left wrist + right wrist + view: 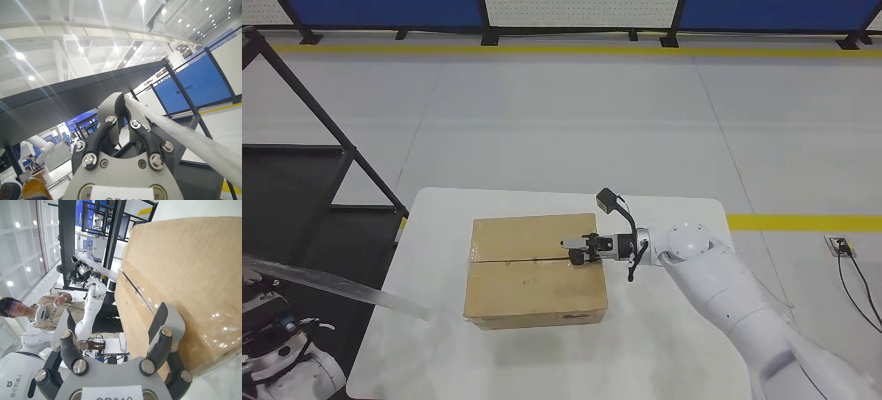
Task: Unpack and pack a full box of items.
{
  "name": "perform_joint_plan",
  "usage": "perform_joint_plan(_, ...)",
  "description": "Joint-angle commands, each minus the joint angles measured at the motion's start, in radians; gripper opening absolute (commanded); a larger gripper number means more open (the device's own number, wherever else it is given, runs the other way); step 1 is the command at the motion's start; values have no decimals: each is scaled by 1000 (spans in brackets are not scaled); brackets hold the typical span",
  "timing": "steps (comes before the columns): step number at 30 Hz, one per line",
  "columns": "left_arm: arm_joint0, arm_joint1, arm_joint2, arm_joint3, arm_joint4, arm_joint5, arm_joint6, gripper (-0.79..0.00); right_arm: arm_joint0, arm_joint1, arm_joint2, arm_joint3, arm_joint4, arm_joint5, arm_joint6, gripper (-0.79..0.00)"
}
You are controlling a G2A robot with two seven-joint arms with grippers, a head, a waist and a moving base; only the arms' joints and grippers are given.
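A closed cardboard box (532, 270) stands in the middle of the white table (672, 340), its two top flaps meeting at a seam (140, 294). My right gripper (573, 247) lies over the box's right end at the seam, open, with one finger (158, 321) resting on the box top (189, 272). Off the table's left side, my left gripper (123, 102) is shut on the end of a long clear tape strip (181, 132). In the top view the tape strip (332, 285) runs from the left edge down toward the box's left side.
A black metal rack (342, 170) stands left of the table, close to the left arm. Blue partition panels (382, 12) line the far side of the floor. A bottle with an amber label (32, 187) sits low beside the left arm.
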Motion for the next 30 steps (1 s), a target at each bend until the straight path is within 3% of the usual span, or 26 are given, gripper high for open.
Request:
perform_joint_plan(1, 2, 0, 0, -16, 2, -9, -22, -785, 0, 0, 0, 0, 0, 0, 0, 0)
perform_joint_plan(10, -13, -17, 72, -219, -71, 23, -157, -785, -49, 20, 19, -126, -98, -71, -26, 0)
perform_joint_plan(18, -46, -37, 165, -390, -149, 69, -241, -785, -129, 56, 95, -269, 56, -24, 60, 0)
perform_joint_plan(24, -64, -57, 269, -467, -184, 156, -232, -785, -171, 74, 151, -288, 167, 17, 100, 0)
perform_joint_plan(30, -64, -57, 269, -467, -184, 156, -232, -785, -171, 74, 151, -288, 167, 17, 100, 0)
